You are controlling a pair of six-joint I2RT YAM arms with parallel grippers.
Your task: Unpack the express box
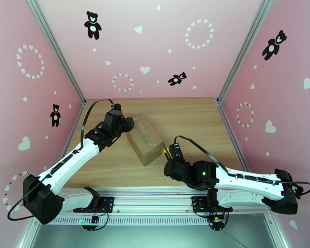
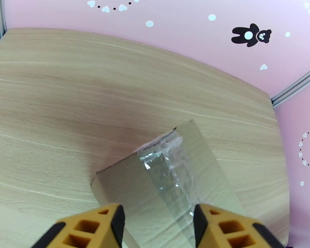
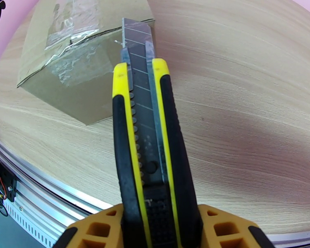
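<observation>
Box point(image 1: 144, 141) sits mid-table, a little left of centre, lying askew: one end points far-left, the other near-right. Flaps shut. Clear tape point(image 1: 146, 135) runs along the top seam and wraps down over the near end, crinkled and shiny.

From your left wrist view, the box point(image 2: 163, 191) runs away from the camera with the tape point(image 2: 171, 174) down its middle. Your left gripper point(image 2: 159, 222) is over the far-left end of the box; in the top view it is at point(image 1: 126, 125). Its jaws stand apart, nothing clamped between them. The box looks wider than the gap. Can't tell whether the fingertips press on the lid or hover just above it; the contact is below the frame edge.

Your right gripper point(image 3: 159, 228) is clamped on the knife point(image 3: 149, 133), yellow-black handle gripped near the tail, blade point(image 3: 136, 38) extended. The knife points away from the wrist toward the box point(image 3: 72, 63). Blade tip meets the top edge of the near-right end, just right of the tape point(image 3: 68, 42).

In the top view, the knife point(image 1: 168, 153) and right gripper point(image 1: 171, 160) sit just beside the box's near-right corner.

Table point(image 1: 188, 116) is pale wood.
</observation>
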